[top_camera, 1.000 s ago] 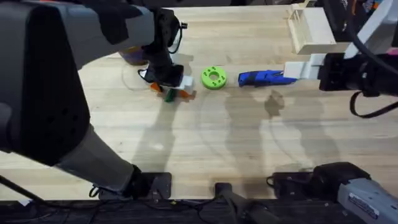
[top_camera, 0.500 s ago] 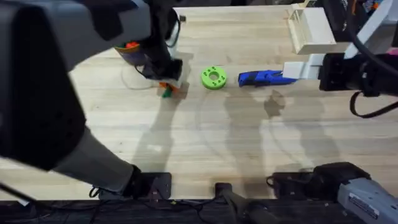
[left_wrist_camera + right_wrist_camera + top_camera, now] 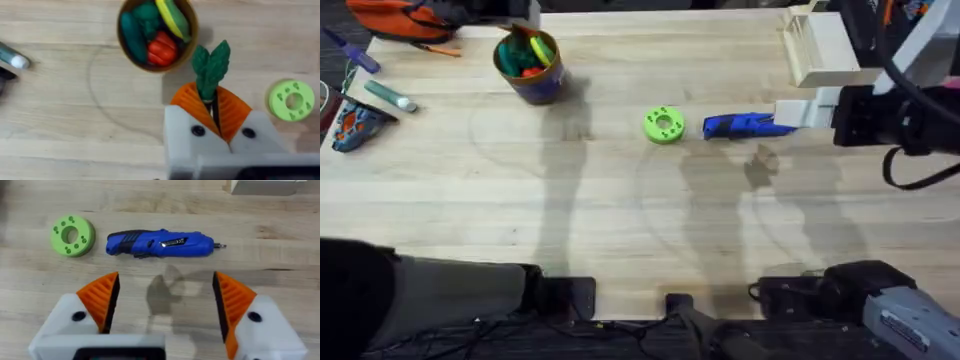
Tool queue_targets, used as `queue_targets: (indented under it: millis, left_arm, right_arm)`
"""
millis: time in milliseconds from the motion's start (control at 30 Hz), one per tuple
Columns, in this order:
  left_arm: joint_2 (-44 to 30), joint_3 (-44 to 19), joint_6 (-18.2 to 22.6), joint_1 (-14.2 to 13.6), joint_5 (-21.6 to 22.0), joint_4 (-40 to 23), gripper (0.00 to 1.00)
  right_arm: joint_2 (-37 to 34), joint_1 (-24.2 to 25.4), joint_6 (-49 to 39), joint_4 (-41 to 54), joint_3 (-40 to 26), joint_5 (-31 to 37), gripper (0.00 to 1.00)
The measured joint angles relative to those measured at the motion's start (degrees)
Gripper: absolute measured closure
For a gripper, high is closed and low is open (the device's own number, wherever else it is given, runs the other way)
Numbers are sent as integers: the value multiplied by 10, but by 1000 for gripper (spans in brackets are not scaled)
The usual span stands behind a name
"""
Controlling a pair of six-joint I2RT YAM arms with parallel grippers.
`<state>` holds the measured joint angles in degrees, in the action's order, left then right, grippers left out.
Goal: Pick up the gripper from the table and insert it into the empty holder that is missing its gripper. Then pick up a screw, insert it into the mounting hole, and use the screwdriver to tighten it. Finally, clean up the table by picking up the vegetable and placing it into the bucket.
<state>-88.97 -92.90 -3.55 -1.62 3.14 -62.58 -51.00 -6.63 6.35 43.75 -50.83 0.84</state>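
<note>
In the left wrist view my left gripper (image 3: pixel 214 107) is shut on the vegetable (image 3: pixel 212 67). Its dark green leafy end sticks out past the orange pads (image 3: pixel 190 102), above the table (image 3: pixel 60 125). The bucket (image 3: pixel 123 47), holding colourful toy pieces, lies just beyond and to one side of the leaves. My right gripper (image 3: pixel 165 300) is open over bare wood, and the blue screwdriver (image 3: pixel 160 244) lies flat just ahead of it. From overhead, the right gripper (image 3: pixel 798 112) sits at the screwdriver's (image 3: pixel 745 124) right end and the bucket (image 3: pixel 528 65) stands far left. The loose gripper, holder and screw are out of view.
A lime-green disc with holes (image 3: pixel 663 124) lies left of the screwdriver. A white wooden block (image 3: pixel 820 45) stands at the back right. Small tools (image 3: pixel 390 95) and an orange object (image 3: pixel 400 15) lie at the far left. My left arm (image 3: pixel 420 295) looms large at the lower left.
My left arm was low beside the bucket, fingers on the vegetable. It has lifted away with the vegetable, uncovering the bucket. The right arm has not moved.
</note>
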Motion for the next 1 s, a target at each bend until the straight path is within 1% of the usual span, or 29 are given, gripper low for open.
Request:
queue_targets:
  millis: [167,300,467,567,667,833,867,933,1000]
  left_arm:
    - [-26,0,12,33,4,60,976]
    - [-70,0,16,48,9,101,976]
    - [-141,0,16,51,10,154,976]
    - [-172,0,17,50,10,164,976]
    - [-184,1,17,50,10,163,976]
    - [-184,1,17,50,10,163,973]
    - [-184,1,20,50,11,163,889]
    - [-184,1,20,50,10,164,590]
    - [-184,1,20,50,10,162,263]
  right_arm:
    - [0,0,0,0,0,0,8]
    - [0,0,0,0,0,0,8]
    - [0,0,0,0,0,0,8]
    - [0,0,0,0,0,0,8]
    - [0,0,0,0,0,0,8]
    - [0,0,0,0,0,0,8]
    - [0,0,0,0,0,0,8]
    - [0,0,0,0,0,0,8]
    - [0,0,0,0,0,0,7]
